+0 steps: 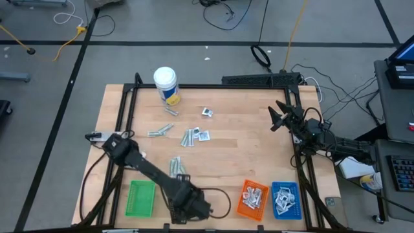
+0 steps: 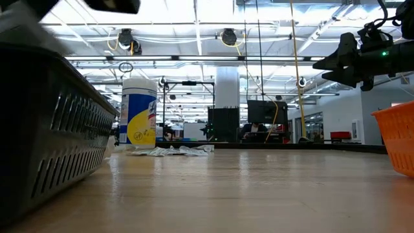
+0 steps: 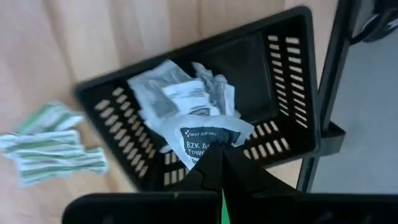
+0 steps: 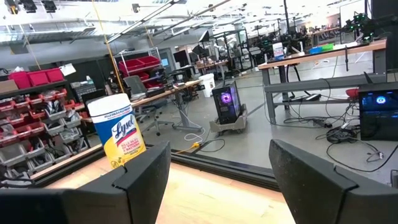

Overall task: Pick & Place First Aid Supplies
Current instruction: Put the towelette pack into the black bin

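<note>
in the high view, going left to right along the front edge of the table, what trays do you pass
green tray → left gripper, shut on a white sachet over the black tray → orange tray → blue tray

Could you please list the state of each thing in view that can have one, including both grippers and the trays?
left gripper: shut on a white sachet, above the black tray.
black tray: holds several packets.
right gripper: open, empty, raised at the table's right edge.
green tray: looks empty.
orange tray: holds packets.
blue tray: holds packets.
white bottle: upright, capped.
loose packets: lying mid-table.
</note>
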Robot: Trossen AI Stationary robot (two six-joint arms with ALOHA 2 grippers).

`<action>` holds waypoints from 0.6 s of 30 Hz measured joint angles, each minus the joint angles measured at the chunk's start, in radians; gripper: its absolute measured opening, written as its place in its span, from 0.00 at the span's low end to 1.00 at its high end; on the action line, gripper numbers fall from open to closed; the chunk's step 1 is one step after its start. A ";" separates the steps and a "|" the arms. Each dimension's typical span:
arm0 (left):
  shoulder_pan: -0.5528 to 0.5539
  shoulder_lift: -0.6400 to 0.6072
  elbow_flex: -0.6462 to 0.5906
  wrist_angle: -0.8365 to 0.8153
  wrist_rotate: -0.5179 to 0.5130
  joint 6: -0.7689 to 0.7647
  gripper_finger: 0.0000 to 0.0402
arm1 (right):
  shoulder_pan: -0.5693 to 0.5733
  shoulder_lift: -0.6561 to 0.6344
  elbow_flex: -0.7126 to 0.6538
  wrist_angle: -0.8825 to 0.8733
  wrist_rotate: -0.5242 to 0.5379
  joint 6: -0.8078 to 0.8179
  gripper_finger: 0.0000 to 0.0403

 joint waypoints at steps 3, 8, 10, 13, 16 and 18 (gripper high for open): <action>-0.023 0.031 -0.001 0.016 -0.012 -0.039 0.00 | 0.000 0.000 0.000 0.000 0.000 0.000 0.66; -0.041 0.081 -0.002 0.031 -0.069 -0.091 0.00 | 0.000 0.000 0.000 0.000 0.000 0.000 0.66; -0.042 0.090 -0.002 0.032 -0.087 -0.107 0.00 | 0.000 0.000 0.000 0.000 0.000 0.000 0.66; -0.042 0.092 -0.002 0.031 -0.075 -0.120 0.00 | 0.000 0.000 0.000 0.001 0.000 0.000 0.66; -0.042 0.092 -0.002 0.030 -0.073 -0.132 0.05 | 0.000 0.000 0.000 0.000 0.000 0.000 0.66; -0.042 0.092 -0.002 0.026 -0.056 -0.117 0.11 | 0.000 0.000 0.000 0.000 0.000 0.000 0.66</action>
